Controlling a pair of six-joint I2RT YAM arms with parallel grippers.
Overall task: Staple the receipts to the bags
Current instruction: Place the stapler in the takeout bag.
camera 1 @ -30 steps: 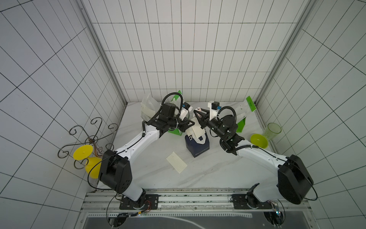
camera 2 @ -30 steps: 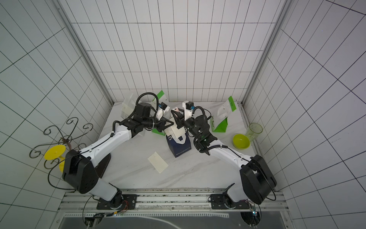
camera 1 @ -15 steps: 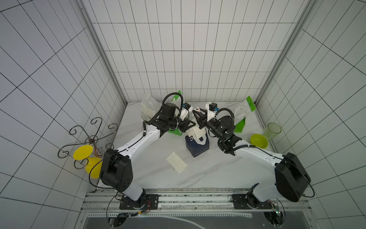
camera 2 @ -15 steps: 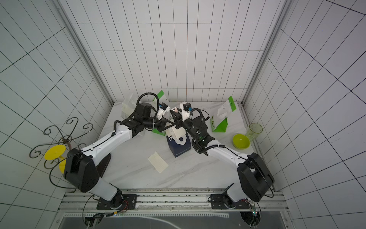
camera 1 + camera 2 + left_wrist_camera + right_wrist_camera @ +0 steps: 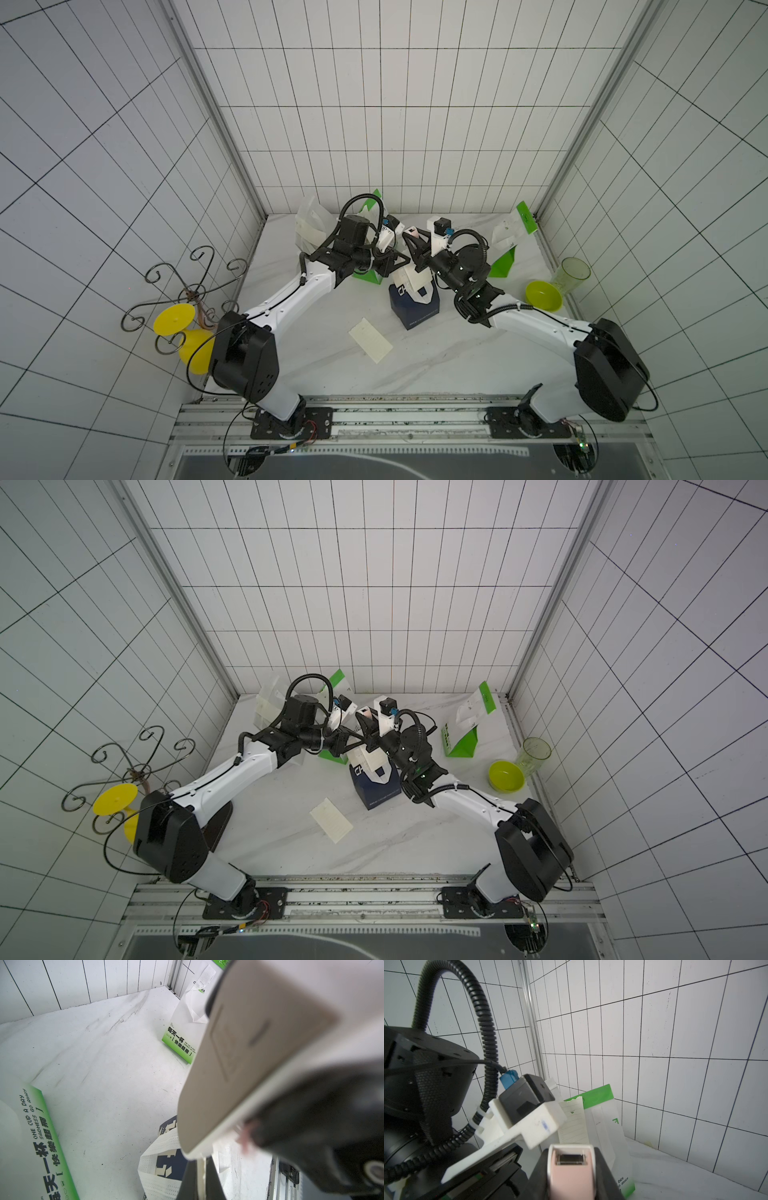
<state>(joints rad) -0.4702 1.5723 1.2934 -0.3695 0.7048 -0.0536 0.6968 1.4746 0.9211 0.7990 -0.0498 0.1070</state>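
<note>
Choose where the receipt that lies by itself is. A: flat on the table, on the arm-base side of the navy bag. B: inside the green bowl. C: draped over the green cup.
A: the receipt lies flat on the table, apart from the navy bag and nearer the arm bases.

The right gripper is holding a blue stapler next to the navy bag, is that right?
Not blue: the stapler in the right gripper is pink and white, as the right wrist view shows. It is held next to the navy bag.
</note>
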